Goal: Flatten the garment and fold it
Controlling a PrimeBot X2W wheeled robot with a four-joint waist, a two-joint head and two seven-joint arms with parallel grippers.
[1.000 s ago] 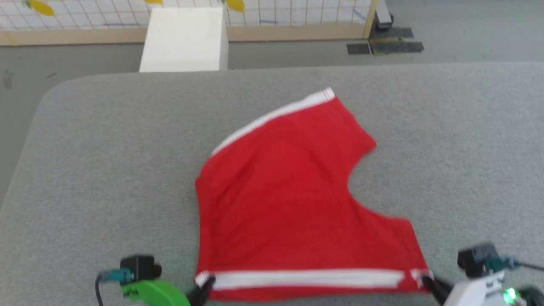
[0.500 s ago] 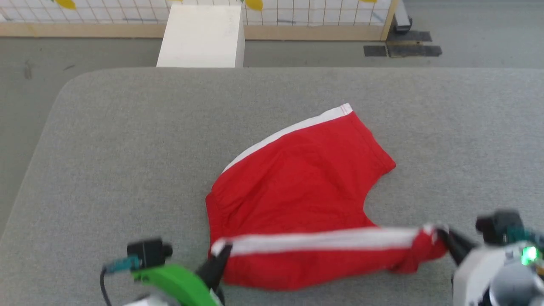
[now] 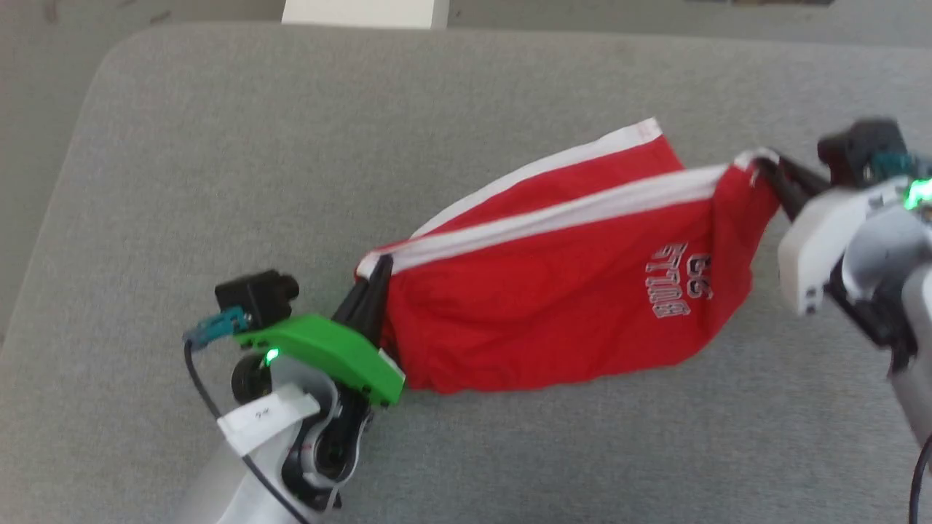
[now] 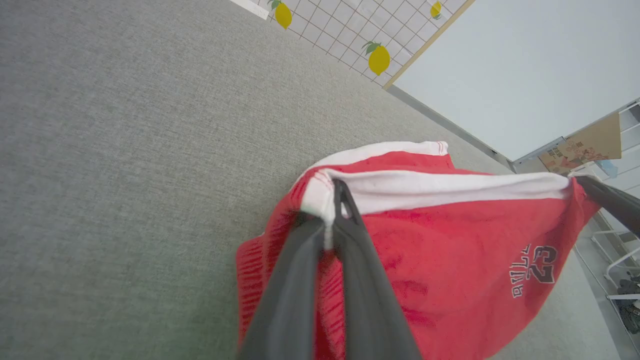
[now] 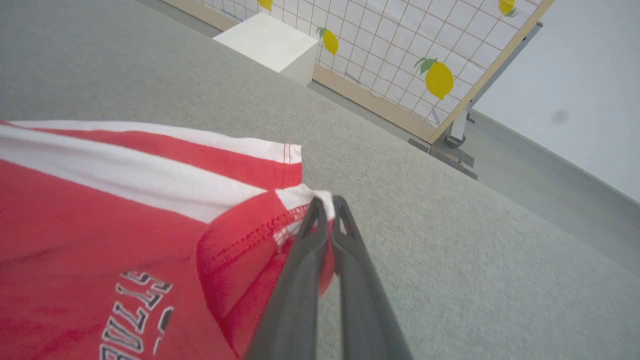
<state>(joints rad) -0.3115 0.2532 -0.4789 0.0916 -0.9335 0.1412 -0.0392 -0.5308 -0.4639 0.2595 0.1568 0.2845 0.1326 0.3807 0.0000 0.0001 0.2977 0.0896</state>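
The red shorts (image 3: 553,291) hang lifted over the grey padded table (image 3: 218,182), folding over their far half, which still lies on the surface. A white side stripe (image 3: 553,218) is stretched taut between my two grippers, and grey-white lettering (image 3: 673,287) faces up. My left gripper (image 3: 375,273) is shut on the stripe's waistband end (image 4: 320,192). My right gripper (image 3: 764,169) is shut on the stripe's hem end (image 5: 312,197). In the left wrist view the right gripper's dark fingers (image 4: 607,200) show at the far corner.
A white box (image 5: 272,45) stands beyond the table's far edge, before a gridded panel with lemon prints (image 5: 440,77) on a wooden frame. A cardboard box (image 4: 585,145) and white rack sit off to the side.
Both grippers have carried the near stripe edge up and away from me, over the rest of the shorts, turning the lettered side into view. The head camera has tilted down.
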